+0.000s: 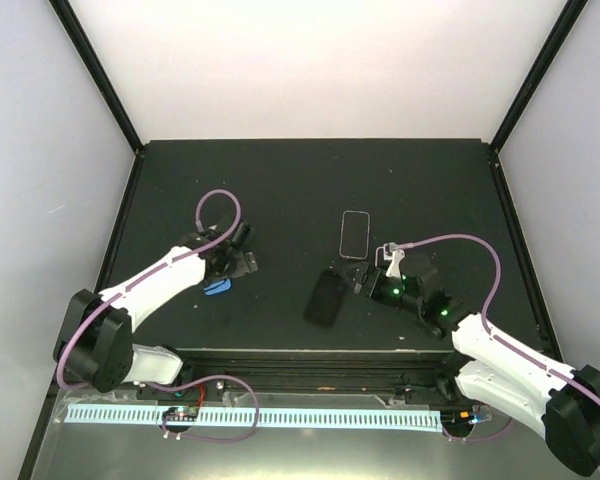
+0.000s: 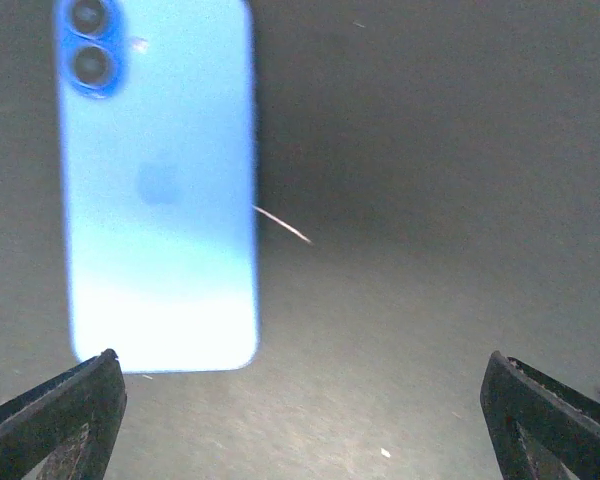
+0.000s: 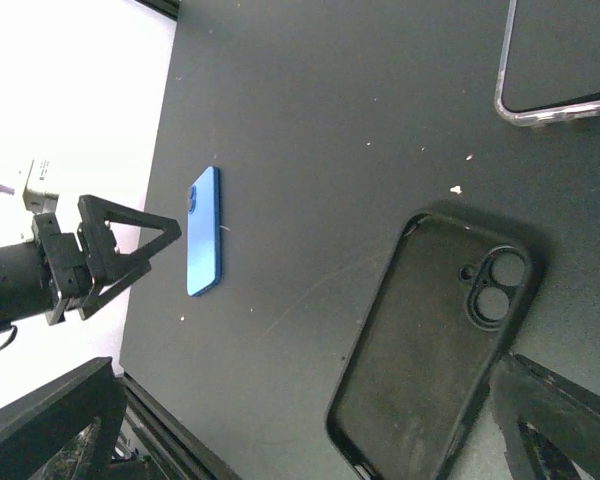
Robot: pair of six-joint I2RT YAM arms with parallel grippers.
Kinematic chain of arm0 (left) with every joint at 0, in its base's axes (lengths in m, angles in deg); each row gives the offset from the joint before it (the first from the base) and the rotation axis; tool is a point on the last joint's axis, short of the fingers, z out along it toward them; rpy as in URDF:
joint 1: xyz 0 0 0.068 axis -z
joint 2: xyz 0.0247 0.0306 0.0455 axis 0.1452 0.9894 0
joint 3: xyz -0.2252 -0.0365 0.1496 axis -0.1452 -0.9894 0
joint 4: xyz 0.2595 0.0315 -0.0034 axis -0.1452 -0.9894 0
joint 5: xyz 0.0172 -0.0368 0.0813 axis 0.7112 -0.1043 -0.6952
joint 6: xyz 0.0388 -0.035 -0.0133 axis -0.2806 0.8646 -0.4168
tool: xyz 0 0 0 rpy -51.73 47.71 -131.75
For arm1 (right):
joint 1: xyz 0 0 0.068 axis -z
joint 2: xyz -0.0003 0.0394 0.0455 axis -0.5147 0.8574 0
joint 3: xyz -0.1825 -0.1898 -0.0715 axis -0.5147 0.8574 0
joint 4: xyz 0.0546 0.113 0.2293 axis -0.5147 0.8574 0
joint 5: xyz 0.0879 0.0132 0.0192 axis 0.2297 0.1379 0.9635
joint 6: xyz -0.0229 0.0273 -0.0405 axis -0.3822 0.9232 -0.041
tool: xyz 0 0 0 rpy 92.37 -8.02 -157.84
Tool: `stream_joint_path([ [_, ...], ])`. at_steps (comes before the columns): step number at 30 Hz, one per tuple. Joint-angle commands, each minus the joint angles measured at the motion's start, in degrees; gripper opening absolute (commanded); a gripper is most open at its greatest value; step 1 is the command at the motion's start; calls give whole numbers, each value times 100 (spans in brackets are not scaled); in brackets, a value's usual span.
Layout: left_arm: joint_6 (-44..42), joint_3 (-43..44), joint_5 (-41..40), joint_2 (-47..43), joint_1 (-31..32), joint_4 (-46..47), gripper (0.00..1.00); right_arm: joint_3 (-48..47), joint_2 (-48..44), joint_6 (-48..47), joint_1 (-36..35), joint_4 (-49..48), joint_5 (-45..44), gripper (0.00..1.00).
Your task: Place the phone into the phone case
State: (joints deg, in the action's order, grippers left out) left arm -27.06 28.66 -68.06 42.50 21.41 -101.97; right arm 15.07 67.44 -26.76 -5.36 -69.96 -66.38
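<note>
Black fingers of my left gripper [image 2: 300, 400] stand wide apart and empty, the blue phone [image 2: 160, 190] lying back-up just beyond one tip. My right gripper [image 3: 300, 420] gapes too, near the black phone case [image 3: 430, 340]. Closing off-centre could shove the flat phone aside rather than pinch it.

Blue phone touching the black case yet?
Apart. The right wrist view shows the blue phone and the black case separated by a wide stretch of table.
</note>
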Motion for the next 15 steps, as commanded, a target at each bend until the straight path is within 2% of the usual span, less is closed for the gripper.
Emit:
stream_joint_path([
  [1,-737,198,-131,35,-639,-295,99,37,-324,-234,-37,329,-290,100],
  [6,-1113,173,-39,362,-1217,-151,98,45,-379,-236,-39,339,-265,100],
  [11,-1528,156,473,704,-1502,231,97,46,-338,-252,-35,331,-224,100],
  [15,-1643,148,526,924,-1678,378,96,21,-391,-270,-39,360,-230,100],
])
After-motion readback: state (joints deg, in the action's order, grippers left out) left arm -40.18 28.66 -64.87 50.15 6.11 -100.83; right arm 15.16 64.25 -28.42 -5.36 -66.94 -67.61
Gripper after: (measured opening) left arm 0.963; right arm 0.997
